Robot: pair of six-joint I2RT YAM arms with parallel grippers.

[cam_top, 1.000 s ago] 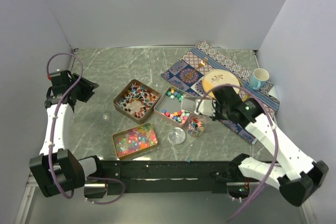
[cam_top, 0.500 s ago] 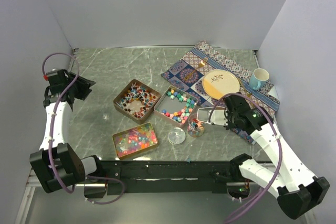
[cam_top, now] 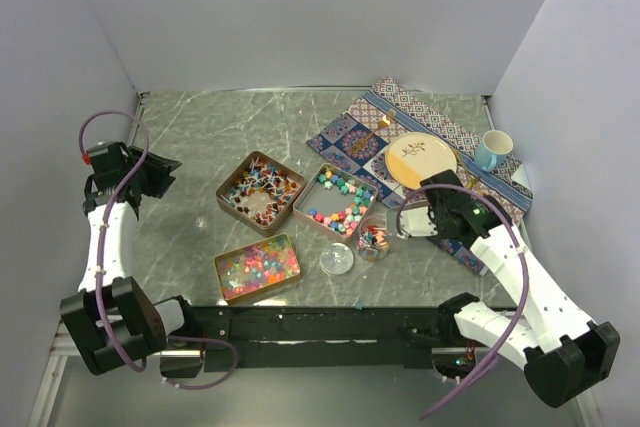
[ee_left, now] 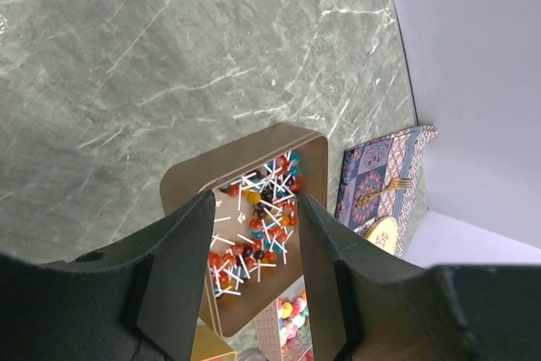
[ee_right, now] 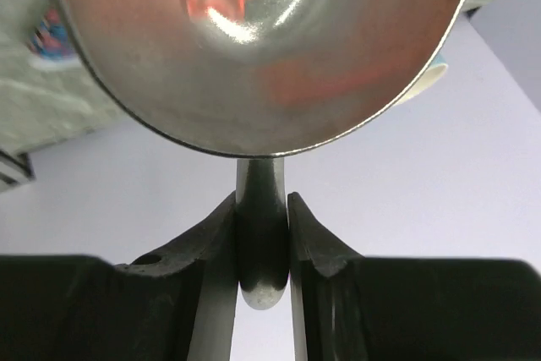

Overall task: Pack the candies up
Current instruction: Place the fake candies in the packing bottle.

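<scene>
The tabletop is grey-green marble veined white; copper tins hold red and orange lollipops on white sticks, pastel pink, green, yellow and blue chunks, glossy orange-pink beads; the placemat bears navy tile patterns; the plate is yellow and white; the mug pale blue; the scoop silver.

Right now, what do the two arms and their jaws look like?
The left arm and right arm match: white link shells, black joint housings and black blocky bases. A purple cable loops loosely off each one. In the wrist views the jaws are matte black, angular wedges that taper towards the tips.
</scene>
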